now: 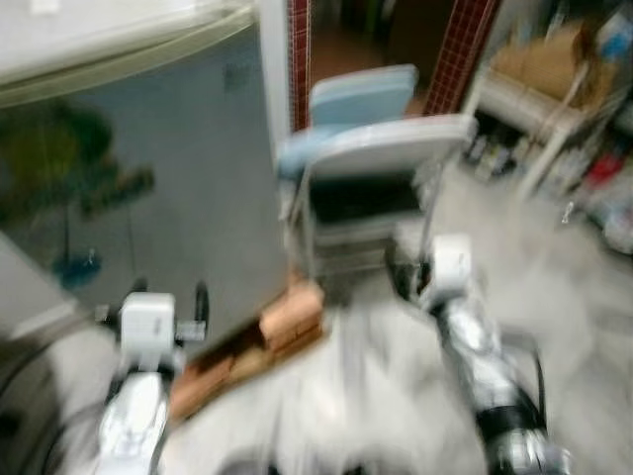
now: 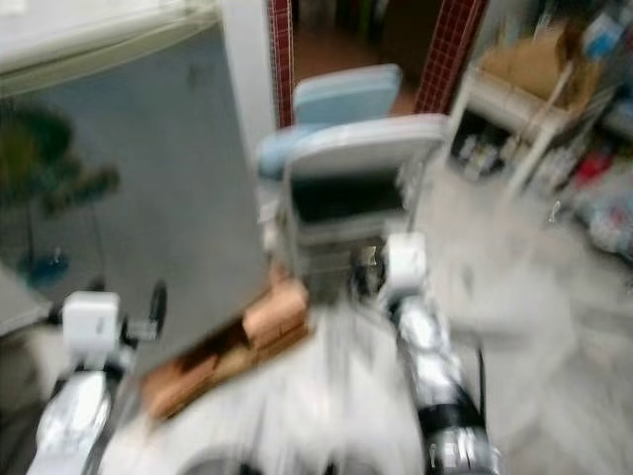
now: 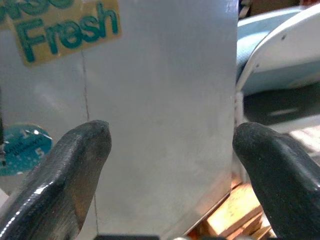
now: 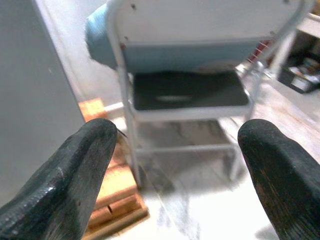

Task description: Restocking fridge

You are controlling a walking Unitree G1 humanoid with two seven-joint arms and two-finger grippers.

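Left wrist view: left gripper (image 3: 170,150) jaws spread apart, empty, grey fridge (image 3: 160,100) front straight ahead, near, not touching. Fridge plain grey metal, yellow "Fresh" sticker (image 3: 65,27), sits on orange bricks (image 1: 287,322). Right gripper (image 4: 175,170) jaws also apart, empty, facing folding chair (image 4: 190,95) beside fridge. Head views blurred; cluttered shelf (image 1: 544,99) at right.

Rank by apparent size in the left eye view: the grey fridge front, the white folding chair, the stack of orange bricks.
1. Grey fridge front, largest.
2. White metal folding chair with the dark seat.
3. Stack of orange bricks at the fridge's base, smallest.
The frame is motion-blurred, but the gaps are clear enough to rank.
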